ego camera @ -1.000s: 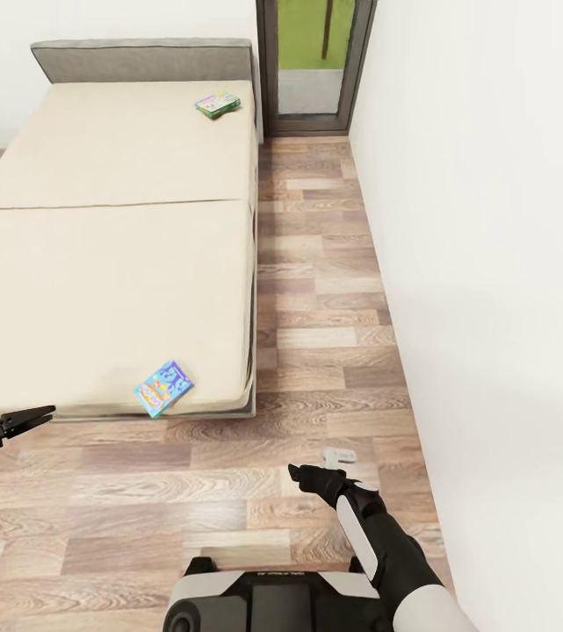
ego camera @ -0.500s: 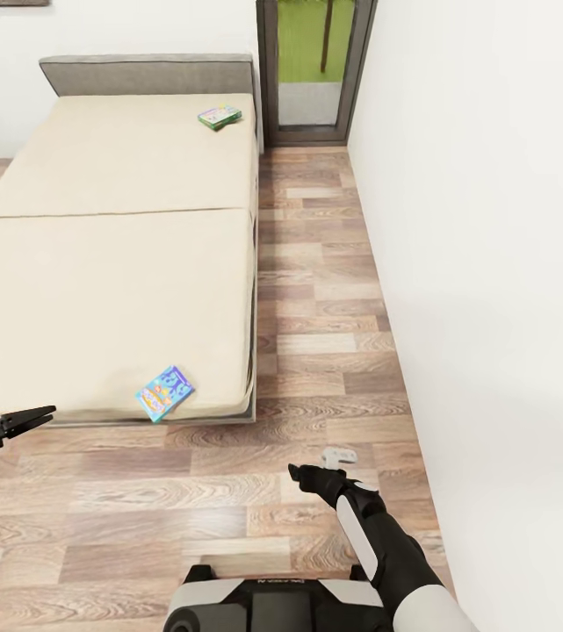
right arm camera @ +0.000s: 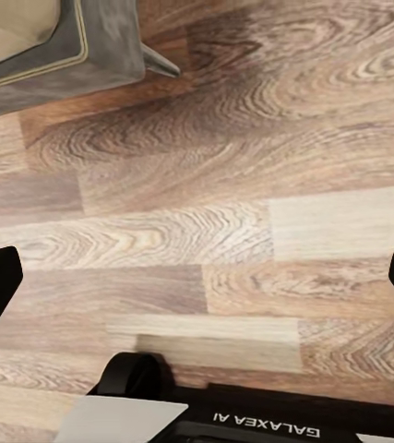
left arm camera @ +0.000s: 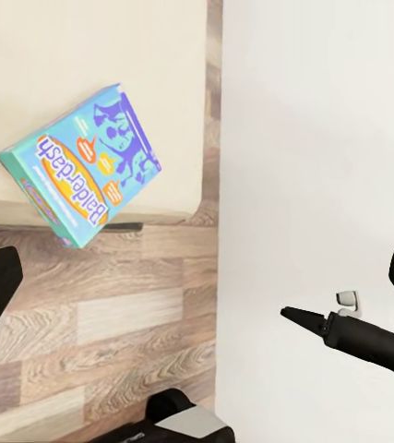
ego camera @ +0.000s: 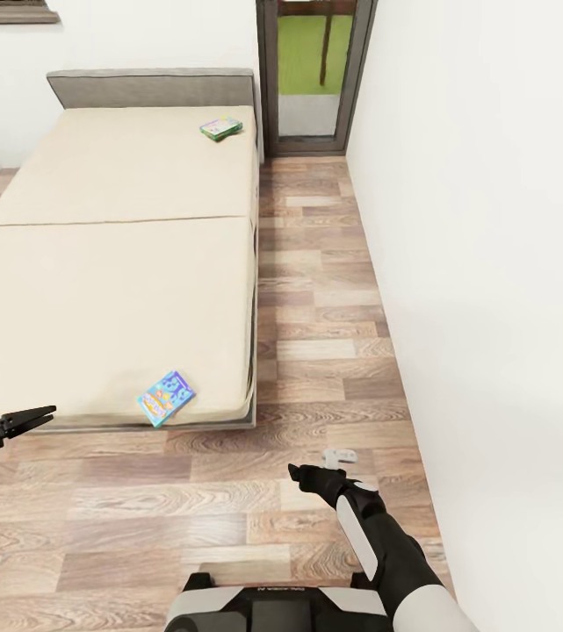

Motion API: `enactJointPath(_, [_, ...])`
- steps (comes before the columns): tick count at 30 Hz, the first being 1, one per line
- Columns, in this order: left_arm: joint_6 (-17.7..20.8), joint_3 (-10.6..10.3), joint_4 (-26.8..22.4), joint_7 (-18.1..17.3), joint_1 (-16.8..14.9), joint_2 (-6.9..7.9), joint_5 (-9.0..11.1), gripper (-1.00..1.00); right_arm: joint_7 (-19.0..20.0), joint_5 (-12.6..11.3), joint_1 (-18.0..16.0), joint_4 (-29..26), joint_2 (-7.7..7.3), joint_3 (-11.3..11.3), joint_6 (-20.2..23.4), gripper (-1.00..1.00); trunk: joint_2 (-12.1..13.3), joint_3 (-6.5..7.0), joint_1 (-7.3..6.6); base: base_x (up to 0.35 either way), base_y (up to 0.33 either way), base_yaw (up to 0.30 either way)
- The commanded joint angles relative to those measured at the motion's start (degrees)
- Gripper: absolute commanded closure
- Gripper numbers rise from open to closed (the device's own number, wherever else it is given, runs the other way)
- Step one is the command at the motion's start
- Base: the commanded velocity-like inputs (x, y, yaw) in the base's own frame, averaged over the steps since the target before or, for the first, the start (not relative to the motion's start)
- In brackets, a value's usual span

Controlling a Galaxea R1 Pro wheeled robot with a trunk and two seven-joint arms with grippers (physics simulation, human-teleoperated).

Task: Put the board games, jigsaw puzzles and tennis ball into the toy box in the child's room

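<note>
Two board games (ego camera: 166, 397) on bed (ego camera: 114, 263)

My bed (ego camera: 114, 263) stands on the wood-plank floor (ego camera: 316, 290). On its beige mattress lie two board games: a blue one (ego camera: 166, 397) at seven o'clock, a green one (ego camera: 220, 129) at eleven o'clock.

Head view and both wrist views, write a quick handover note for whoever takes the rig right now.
Left gripper: open, holding nothing, hovering just off the foot corner of the bed.
Right gripper: open, holding nothing, over the floor.
Blue-green board game: at the mattress's near corner, close to the edge.
Green board game: far corner, by the headboard.
Done: nothing picked up from the bed.
Left: collect both games, then load everything into the toy box.
</note>
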Motion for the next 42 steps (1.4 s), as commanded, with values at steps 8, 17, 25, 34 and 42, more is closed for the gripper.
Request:
enactJointPath(8, [0.6,0.0,0.0,-0.3,0.0,0.01,-0.1,-1.0,0.0,-0.1,0.0,-0.1,0.0,0.0,0.3,-1.0,0.0,0.73,0.01,0.0,0.0,0.0])
enactJointPath(17, [0.6,0.0,0.0,-0.3,0.0,0.02,-0.1,-1.0,0.0,-0.1,0.0,-0.1,0.0,0.0,0.3,-1.0,0.0,1.59,0.01,0.0,0.0,0.0])
enactJointPath(25, [0.6,0.1,0.0,-0.3,0.0,0.06,-0.1,-1.0,0.0,-0.1,0.0,-0.1,0.0,0.1,0.3,-1.0,0.0,2.35,0.01,0.0,0.0,0.0])
enactJointPath(34, [0.6,0.1,0.0,-0.3,0.0,0.07,0.0,-1.0,0.1,-0.2,0.0,-0.1,0.0,0.0,0.3,-1.0,0.0,3.21,0.01,0.0,0.0,0.0])
enactJointPath(42, [0.6,0.1,0.0,-0.3,0.0,0.08,0.0,-1.0,0.1,-0.2,0.0,-0.1,0.0,-0.1,0.3,-1.0,0.0,3.97,0.01,0.0,0.0,0.0])
